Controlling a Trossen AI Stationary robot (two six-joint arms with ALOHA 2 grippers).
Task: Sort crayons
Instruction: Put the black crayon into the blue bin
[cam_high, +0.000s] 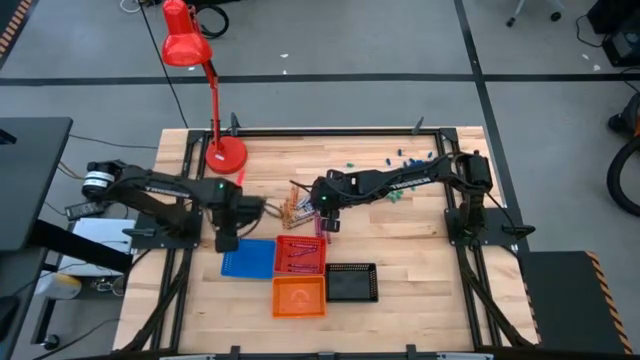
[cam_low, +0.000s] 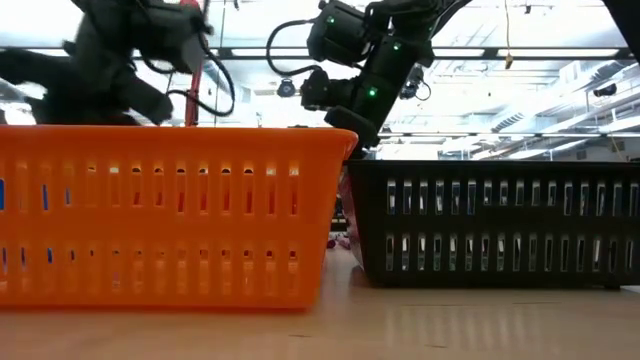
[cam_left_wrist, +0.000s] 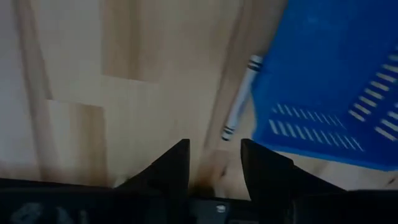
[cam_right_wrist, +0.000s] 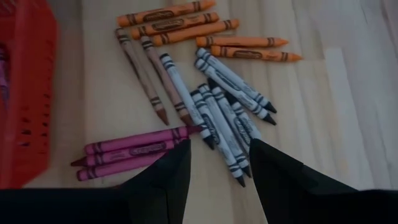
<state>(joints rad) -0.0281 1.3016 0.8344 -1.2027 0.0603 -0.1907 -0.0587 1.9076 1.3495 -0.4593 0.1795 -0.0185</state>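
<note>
A loose pile of crayons (cam_right_wrist: 199, 106) lies on the wooden table: orange ones (cam_right_wrist: 186, 25), brown ones (cam_right_wrist: 155, 81), grey ones (cam_right_wrist: 224, 118) and magenta ones (cam_right_wrist: 130, 149). In the high view the pile (cam_high: 295, 208) sits left of my right gripper (cam_high: 325, 222). My right gripper (cam_right_wrist: 219, 174) hangs open above the pile's near side and touches nothing. My left gripper (cam_high: 228, 242) points down, open and empty (cam_left_wrist: 214, 168), beside the blue tray (cam_left_wrist: 329, 81). One grey crayon (cam_left_wrist: 239, 99) lies on the table along that tray's edge.
A red tray (cam_high: 300, 253) with some crayons stands right of the blue tray (cam_high: 250, 258). Nearer the front edge stand an orange tray (cam_high: 299, 296) and a black tray (cam_high: 351, 282). A red lamp (cam_high: 225, 152) stands at the far left, and small blue and green bits (cam_high: 400, 158) lie at the far right.
</note>
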